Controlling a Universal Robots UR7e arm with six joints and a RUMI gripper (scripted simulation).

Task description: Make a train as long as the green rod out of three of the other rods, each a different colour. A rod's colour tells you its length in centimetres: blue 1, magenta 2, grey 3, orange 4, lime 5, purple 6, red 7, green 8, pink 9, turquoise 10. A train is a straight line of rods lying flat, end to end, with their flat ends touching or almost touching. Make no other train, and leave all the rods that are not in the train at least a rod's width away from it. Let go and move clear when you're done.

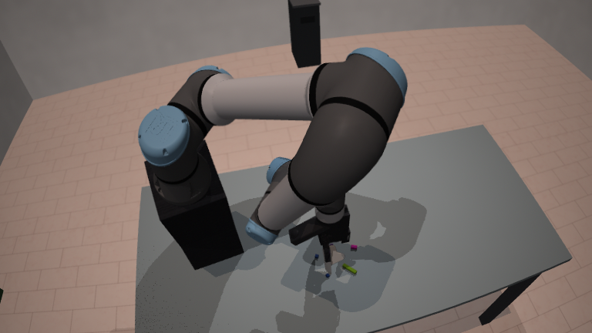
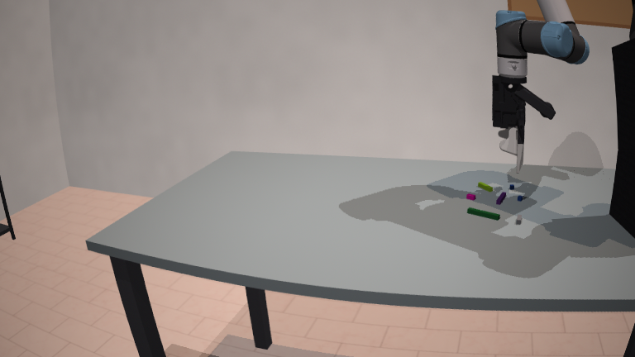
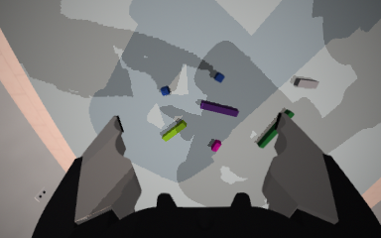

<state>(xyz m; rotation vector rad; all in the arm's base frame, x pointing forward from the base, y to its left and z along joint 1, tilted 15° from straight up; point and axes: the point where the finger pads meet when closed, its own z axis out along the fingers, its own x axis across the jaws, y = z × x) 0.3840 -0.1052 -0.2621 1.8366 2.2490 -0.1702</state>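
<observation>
On the table (image 1: 471,206) (image 2: 280,221) (image 3: 238,161), the longest rod (image 2: 483,213) (image 3: 267,137) lies right of the second-longest rod (image 2: 501,198) (image 3: 219,108) in the wrist view, apart.
</observation>
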